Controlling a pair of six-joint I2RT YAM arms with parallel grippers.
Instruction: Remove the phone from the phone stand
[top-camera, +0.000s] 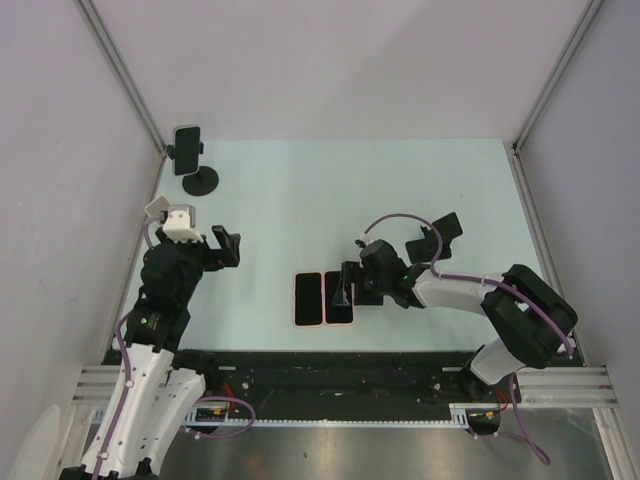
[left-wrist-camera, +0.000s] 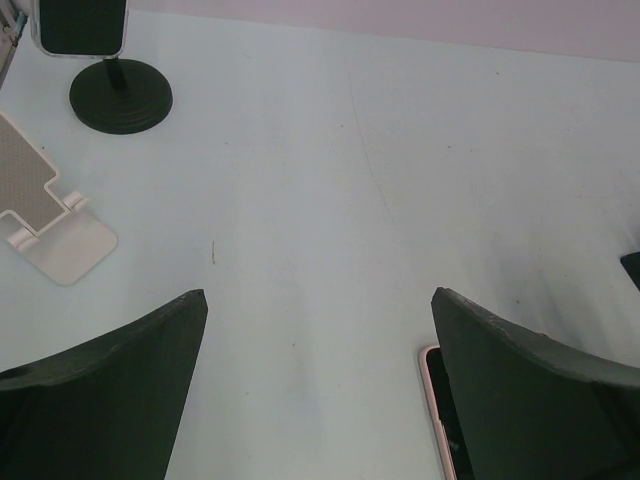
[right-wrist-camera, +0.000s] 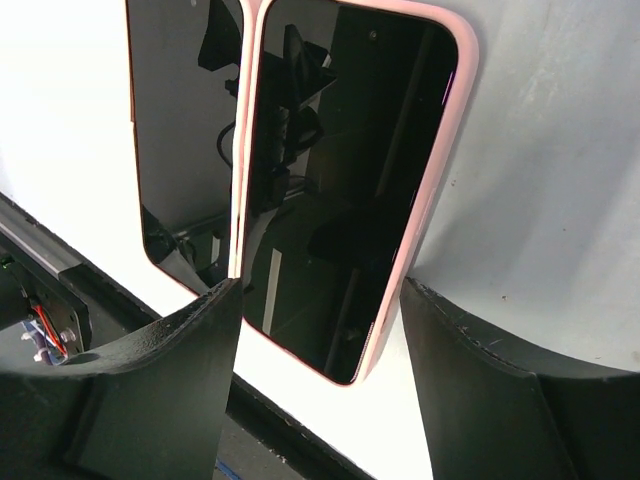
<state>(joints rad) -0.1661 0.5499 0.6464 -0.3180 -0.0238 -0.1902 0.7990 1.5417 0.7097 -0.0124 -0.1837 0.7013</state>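
Observation:
A dark phone sits upright in a black round-based stand at the far left of the table. It also shows in the left wrist view, above the stand's base. My left gripper is open and empty over bare table, well short of that stand. My right gripper is shut on the near end of a pink-cased phone that lies low at the table's middle.
A second phone with a red edge lies flat beside the pink one. A white folding stand is near the left arm. Another black stand is behind the right arm. Walls enclose the table.

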